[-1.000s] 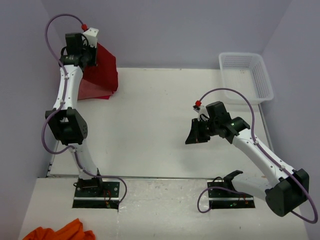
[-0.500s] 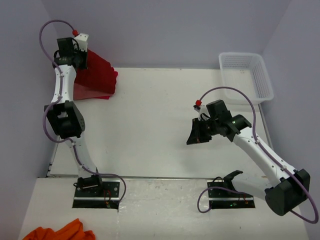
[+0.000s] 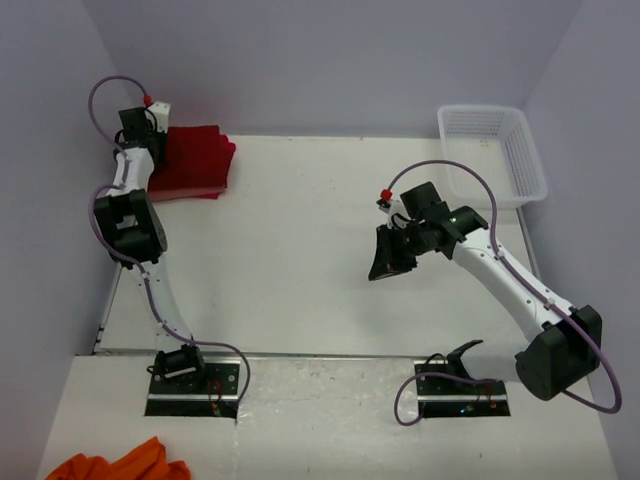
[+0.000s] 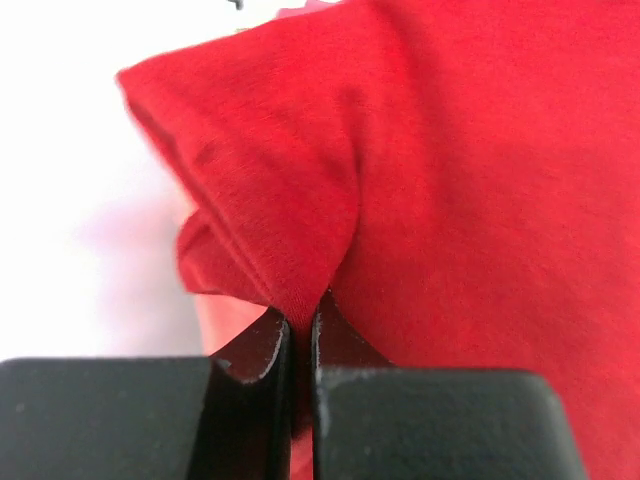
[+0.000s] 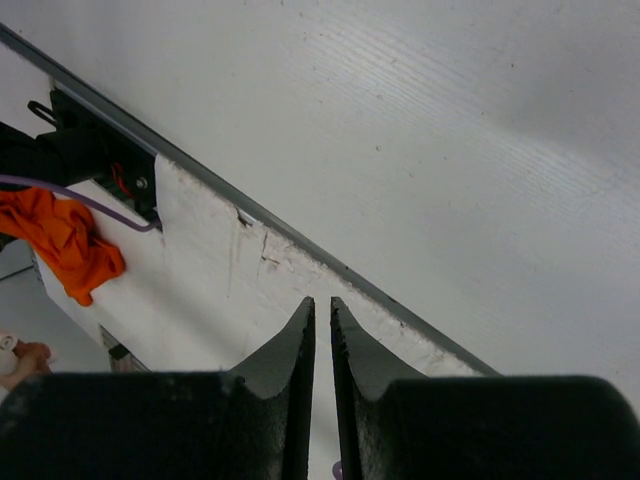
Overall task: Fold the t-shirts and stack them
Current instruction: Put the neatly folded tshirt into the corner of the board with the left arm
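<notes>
A dark red t-shirt (image 3: 193, 158) lies folded at the table's far left corner. My left gripper (image 3: 143, 150) is at its left edge, shut on a pinched fold of the red cloth (image 4: 290, 190); the fingertips (image 4: 268, 335) clamp the fabric, and the cloth fills most of the left wrist view. My right gripper (image 3: 384, 262) hovers above the table right of centre, shut and empty; its jaws (image 5: 322, 305) stand almost together with nothing between them. An orange-red shirt (image 3: 118, 465) lies bunched on the shelf in front of the arm bases and also shows in the right wrist view (image 5: 62, 238).
A white mesh basket (image 3: 491, 152) stands at the table's far right corner. The arm bases and their cables (image 3: 195, 372) sit on the near ledge. The purple walls close in on the left, back and right.
My left gripper has come down and to the left with the red shirt, which now lies flat instead of hanging lifted. My right gripper has shifted slightly left and away.
</notes>
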You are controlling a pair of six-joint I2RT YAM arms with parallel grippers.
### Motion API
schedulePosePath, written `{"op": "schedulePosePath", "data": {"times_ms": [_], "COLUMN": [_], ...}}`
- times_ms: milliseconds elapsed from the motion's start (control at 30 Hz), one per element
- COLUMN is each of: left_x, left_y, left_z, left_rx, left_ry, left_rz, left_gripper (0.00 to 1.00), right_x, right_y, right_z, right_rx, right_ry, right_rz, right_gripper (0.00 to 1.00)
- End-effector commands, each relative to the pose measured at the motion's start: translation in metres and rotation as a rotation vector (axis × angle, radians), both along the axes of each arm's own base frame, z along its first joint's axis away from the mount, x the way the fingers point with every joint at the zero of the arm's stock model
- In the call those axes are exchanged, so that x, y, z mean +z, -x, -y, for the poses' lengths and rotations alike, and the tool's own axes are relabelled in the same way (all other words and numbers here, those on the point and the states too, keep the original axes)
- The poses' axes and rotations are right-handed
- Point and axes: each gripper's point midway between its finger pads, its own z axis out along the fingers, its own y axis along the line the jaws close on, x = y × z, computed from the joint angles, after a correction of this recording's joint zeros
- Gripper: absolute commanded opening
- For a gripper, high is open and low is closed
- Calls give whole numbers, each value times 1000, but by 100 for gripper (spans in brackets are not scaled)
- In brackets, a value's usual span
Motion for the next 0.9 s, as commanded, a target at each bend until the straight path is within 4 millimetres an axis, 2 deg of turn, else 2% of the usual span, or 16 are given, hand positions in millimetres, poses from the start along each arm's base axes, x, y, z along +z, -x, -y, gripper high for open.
{"op": "schedulePosePath", "data": {"times_ms": [0, 100, 133, 167, 200, 233, 300, 333, 367, 400, 467, 500, 533, 600, 733, 867], "left_x": [16, 17, 35, 21, 22, 30, 40, 52, 59, 84, 100, 138, 141, 181, 229, 243], "left_y": [-10, -9, -15, -9, -9, -7, -5, -2, -1, -1, 6, 6, 12, 17, 13, 8], "left_z": [-45, -54, -55, -52, -49, -53, -53, -54, -54, -52, -45, -31, -22, 1, 45, 76], "left_rx": [100, 164, 181, 180, 186, 221, 234, 249, 257, 265, 285, 255, 250, 249, 177, 140], "left_ry": [-102, -115, -120, -108, -102, -132, -149, -168, -175, -181, -204, -216, -230, -285, -317, -260], "left_rz": [65, 113, 191, 173, 187, 236, 286, 331, 361, 427, 486, 581, 595, 687, 750, 758], "left_gripper": [0, 0, 0, 4, 16, 45, 72, 95, 100, 100, 100, 100, 100, 100, 100, 100], "right_x": [12, 5, 3, 3, 1, -2, -6, -7, -9, -13, -15, -18, -18, -21, -17, -12], "right_y": [-5, -7, -4, -6, -5, -4, -2, -1, -1, 1, 2, 5, 5, 6, 7, 6], "right_z": [-4, -5, -5, -7, -7, -9, -9, -10, -9, -8, -10, -10, -11, -11, -14, -11], "right_rx": [26, 35, 40, 41, 41, 42, 42, 45, 42, 41, 42, 44, 46, 44, 44, 24], "right_ry": [-10, -5, -10, -19, -22, -31, -41, -45, -43, -43, -55, -59, -65, -69, -90, -89], "right_rz": [32, 17, 9, 19, 17, 8, 3, 3, 1, -5, -9, -17, -14, -20, -2, 28], "right_gripper": [12, 12, 12, 12, 12, 12, 12, 11, 11, 11, 11, 11, 11, 11, 11, 13]}}
